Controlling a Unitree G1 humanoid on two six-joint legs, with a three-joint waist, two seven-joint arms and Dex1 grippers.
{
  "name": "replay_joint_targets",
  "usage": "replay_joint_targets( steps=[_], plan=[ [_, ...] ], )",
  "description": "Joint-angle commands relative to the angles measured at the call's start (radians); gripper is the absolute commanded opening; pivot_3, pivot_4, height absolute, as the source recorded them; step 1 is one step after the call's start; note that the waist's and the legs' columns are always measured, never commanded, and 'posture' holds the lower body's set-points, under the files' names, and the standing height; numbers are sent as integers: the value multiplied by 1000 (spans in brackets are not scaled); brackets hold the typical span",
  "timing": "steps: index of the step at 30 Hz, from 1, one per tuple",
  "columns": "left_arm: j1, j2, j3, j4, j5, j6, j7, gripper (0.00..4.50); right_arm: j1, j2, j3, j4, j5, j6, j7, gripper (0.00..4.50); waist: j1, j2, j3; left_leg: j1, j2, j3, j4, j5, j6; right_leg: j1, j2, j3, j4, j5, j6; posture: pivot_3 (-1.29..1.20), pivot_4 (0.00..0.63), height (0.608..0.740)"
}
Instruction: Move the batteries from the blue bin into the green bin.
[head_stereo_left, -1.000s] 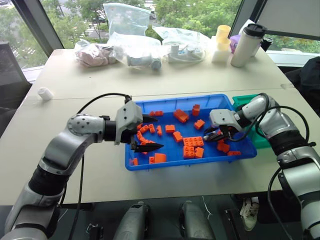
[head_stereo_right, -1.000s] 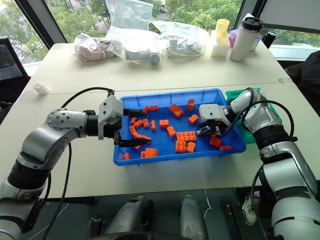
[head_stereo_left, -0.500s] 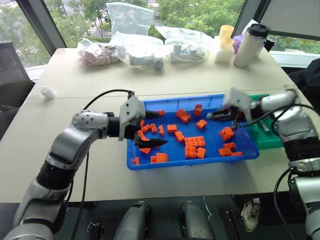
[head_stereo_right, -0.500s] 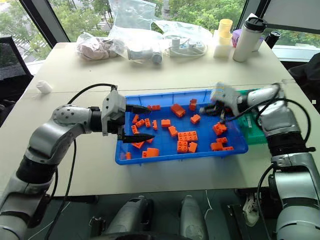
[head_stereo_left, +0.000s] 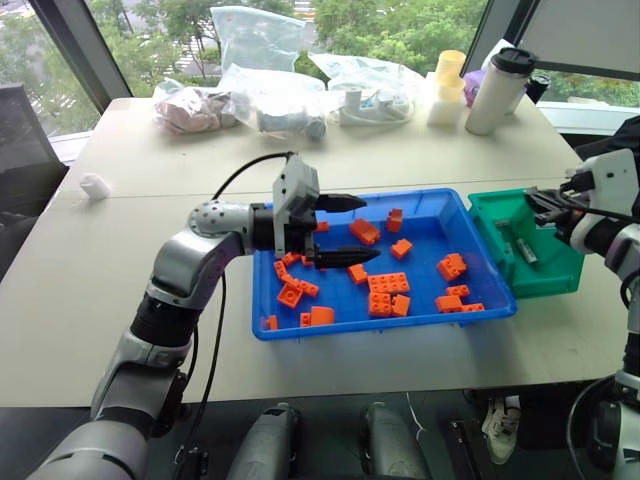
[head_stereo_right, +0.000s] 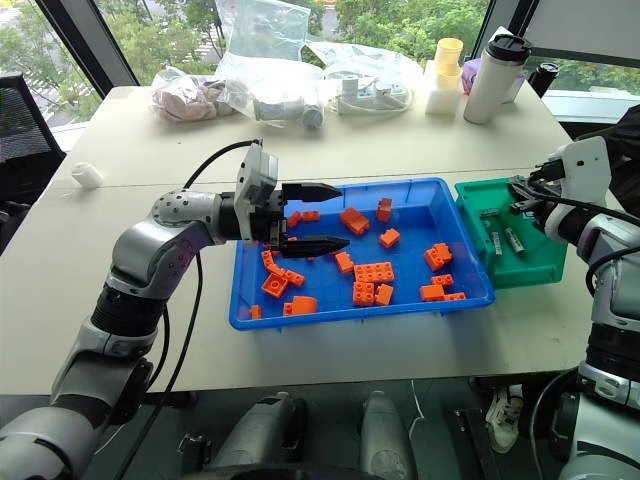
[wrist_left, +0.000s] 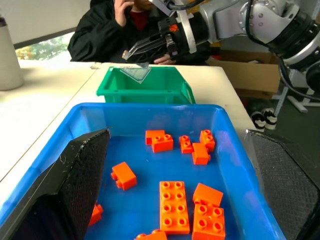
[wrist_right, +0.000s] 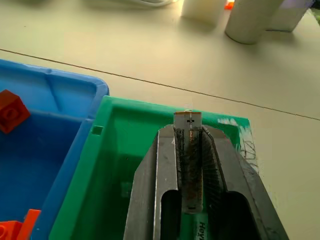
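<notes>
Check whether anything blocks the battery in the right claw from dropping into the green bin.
Nothing visible does. The right claw is shut on the battery and hangs over the open green bin, with only bin floor beneath. Three batteries already lie inside, leaving room. The left claw is over the blue bin.

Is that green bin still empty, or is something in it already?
Not empty. Three batteries lie on the green bin's floor, and the right hand holds another above it.
</notes>
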Motion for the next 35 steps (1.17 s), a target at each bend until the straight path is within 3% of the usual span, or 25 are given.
replay_joint_targets(
  steps=[1, 2, 8, 13, 21, 26, 32, 35],
  plan=[
    [-23, -2, -11, 7, 18, -31, -18, 4500, -9, -16, -14, -27, 28, 9, -16, 1043, 1, 0, 0, 0, 0, 0, 0, 0, 0, 0, 0, 0, 0, 0, 0, 0, 150, 740],
    [-24, -2, -12, 11, 22, -35, -21, 4500, -7, -23, -6, -20, 29, 8, -12, 1324, 1, 0, 0, 0, 0, 0, 0, 0, 0, 0, 0, 0, 0, 0, 0, 0, 150, 740],
    [-21, 10, -5, 21, 45, -53, -23, 4500, -28, -47, 23, 26, 33, -39, -7, 4402, 1, 0, 0, 0, 0, 0, 0, 0, 0, 0, 0, 0, 0, 0, 0, 0, 150, 740],
    [4, 60, 56, -7, 78, -71, 50, 4500, -35, -43, 7, 5, 59, -187, 30, 4402, -1, 0, 0, 0, 0, 0, 0, 0, 0, 0, 1, 0, 0, 0, 0, 0, 150, 740],
    [160, 236, 313, -248, -22, 134, 211, 4500, 128, -1, -225, -187, 264, -189, 68, 4402, 2, 0, 0, 0, 1, -1, -1, -1, 1, 0, 1, 0, 0, 0, 0, 0, 150, 740],
    [322, 226, 446, -382, 21, 201, 434, 4500, 295, 76, -336, -353, 402, -138, 48, 4402, 9, 0, 0, 1, 1, -3, 0, -3, 5, 3, 0, 0, -1, 0, 0, 0, 150, 740],
    [580, 208, 573, -501, -3, 241, 515, 4500, 446, 141, -391, -448, 508, -124, 20, 4402, 6, 0, 0, 2, 1, -2, -1, -3, 5, 3, 1, 0, -1, 0, 0, 0, 150, 740],
    [650, 185, 577, -507, -1, 221, 538, 4500, 487, 144, -361, -454, 508, -143, 18, 4402, 7, 1, -1, 2, 1, -2, -1, -3, 5, 4, 0, 0, -2, 0, 0, 0, 150, 740]
  ],
)
